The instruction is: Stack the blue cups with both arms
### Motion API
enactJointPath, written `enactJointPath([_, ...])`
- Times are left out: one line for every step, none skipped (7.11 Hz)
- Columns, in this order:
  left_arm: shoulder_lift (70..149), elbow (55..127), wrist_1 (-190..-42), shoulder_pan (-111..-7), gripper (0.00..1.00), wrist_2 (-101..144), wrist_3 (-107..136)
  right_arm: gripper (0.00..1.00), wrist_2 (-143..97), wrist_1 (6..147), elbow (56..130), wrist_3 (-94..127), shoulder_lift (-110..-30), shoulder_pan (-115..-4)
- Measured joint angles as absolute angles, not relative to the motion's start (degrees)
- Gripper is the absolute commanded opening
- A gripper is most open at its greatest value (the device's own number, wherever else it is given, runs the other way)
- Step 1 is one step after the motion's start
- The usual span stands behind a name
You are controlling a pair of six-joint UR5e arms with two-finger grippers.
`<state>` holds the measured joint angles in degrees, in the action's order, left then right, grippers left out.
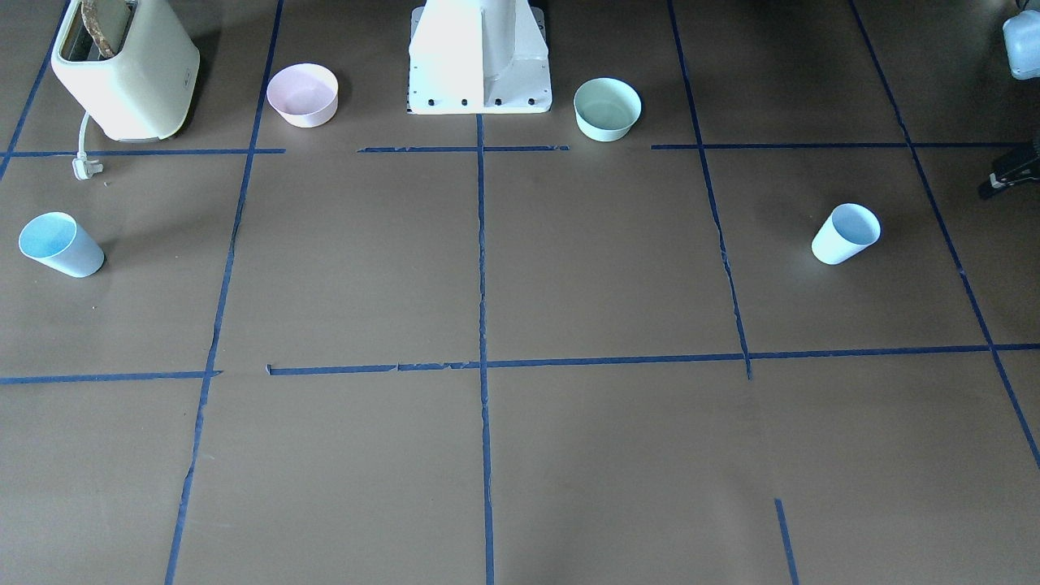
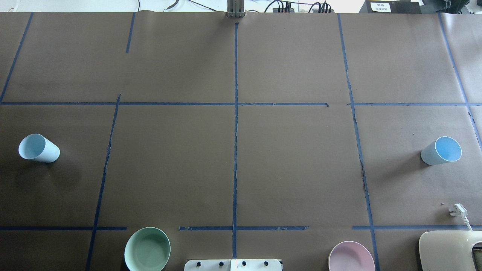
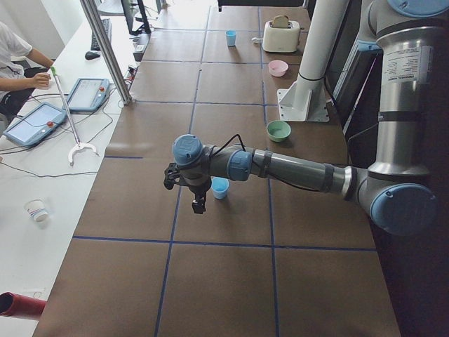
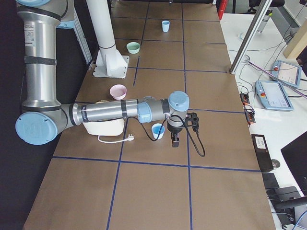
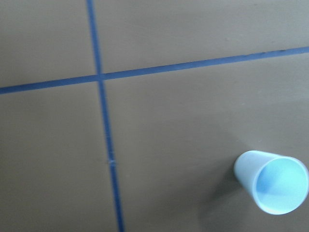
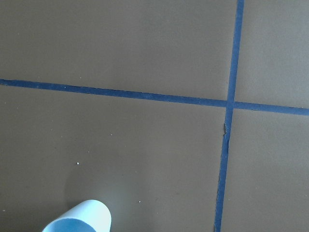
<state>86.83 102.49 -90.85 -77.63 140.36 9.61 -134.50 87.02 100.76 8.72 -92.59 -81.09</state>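
Two smooth, tapered plastic tumblers stand upright and well apart on the paper-covered bench (image 2: 169, 169): the left cup (image 2: 38, 148) at its left end, the right cup (image 2: 441, 150) at its right. The left end effector (image 3: 199, 207) and the right end effector (image 4: 174, 140) each hang just beside their cup; I cannot tell how far either is open. On the robot's side sit a round mint bowl (image 2: 147, 249), a pink bowl (image 2: 351, 258) and a cream toaster (image 1: 122, 73), its plug (image 2: 457, 210) lying loose.
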Motion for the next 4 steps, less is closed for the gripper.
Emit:
enactJointPath([85.4, 102.4, -97.4, -73.6, 1.00, 139.2, 17.6, 1.00, -134.7, 87.0, 100.8, 8.8, -92.6, -81.0])
enactJointPath([84.0, 102.0, -103.5, -69.8, 1.00, 137.7, 24.6, 1.00, -134.8, 87.0, 100.8, 8.9, -92.6, -80.9])
enactJointPath([83.3, 101.5, -107.3, -66.6, 1.00, 137.0, 30.0, 1.00, -134.8, 87.0, 100.7, 9.0, -92.6, -80.6])
enactJointPath([83.1, 101.1, -109.0, -64.2, 1.00, 136.7, 33.7, 1.00, -134.8, 87.0, 100.6, 9.0, -92.6, -80.3])
